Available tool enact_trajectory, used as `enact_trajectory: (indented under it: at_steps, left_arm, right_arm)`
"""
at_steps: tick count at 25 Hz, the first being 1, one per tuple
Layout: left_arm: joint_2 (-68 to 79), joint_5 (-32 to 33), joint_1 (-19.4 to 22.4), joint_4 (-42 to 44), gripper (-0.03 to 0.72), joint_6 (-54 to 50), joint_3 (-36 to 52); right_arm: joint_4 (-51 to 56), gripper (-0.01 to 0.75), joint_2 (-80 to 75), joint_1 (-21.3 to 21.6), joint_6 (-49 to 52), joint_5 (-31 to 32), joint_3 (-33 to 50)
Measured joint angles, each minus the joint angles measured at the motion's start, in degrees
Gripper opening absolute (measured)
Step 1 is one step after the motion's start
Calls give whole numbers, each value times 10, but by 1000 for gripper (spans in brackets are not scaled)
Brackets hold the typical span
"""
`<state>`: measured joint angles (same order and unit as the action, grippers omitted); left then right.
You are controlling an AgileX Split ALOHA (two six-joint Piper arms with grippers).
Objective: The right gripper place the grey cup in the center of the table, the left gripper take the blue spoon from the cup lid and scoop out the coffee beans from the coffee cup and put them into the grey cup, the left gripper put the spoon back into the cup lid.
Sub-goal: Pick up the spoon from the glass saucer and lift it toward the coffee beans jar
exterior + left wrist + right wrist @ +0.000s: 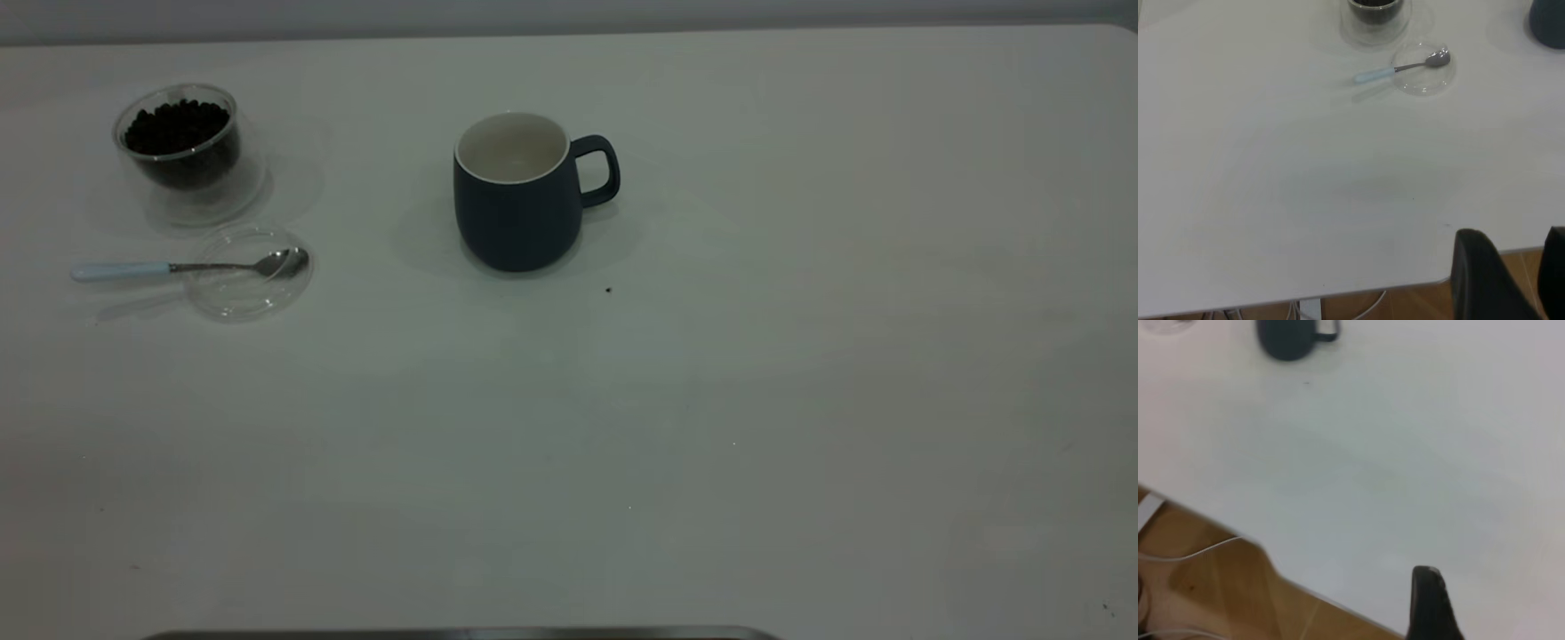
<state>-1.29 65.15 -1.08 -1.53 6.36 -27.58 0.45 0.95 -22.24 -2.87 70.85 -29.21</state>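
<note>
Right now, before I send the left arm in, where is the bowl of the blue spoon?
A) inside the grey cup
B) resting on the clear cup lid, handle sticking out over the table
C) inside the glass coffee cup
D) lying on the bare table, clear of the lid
B: the exterior view shows the blue spoon with its metal bowl on the cup lid and its pale handle reaching past the rim over the table.

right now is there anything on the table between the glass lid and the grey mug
No. In the exterior view the stretch of table between the lid and the mug is bare.
</note>
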Motion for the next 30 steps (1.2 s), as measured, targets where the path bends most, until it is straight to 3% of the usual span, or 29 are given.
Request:
enact_trajectory:
  at_steps: [6,9,30]
  left_arm:
    - [0,0,0,0,283,-1,0]
    - [0,0,0,0,283,-1,0]
    - [0,0,0,0,283,-1,0]
  right_arm:
    - [2,453,0,138,0,1,0]
    - [2,453,0,175,0,1,0]
    - [3,453,0,178,0,1,0]
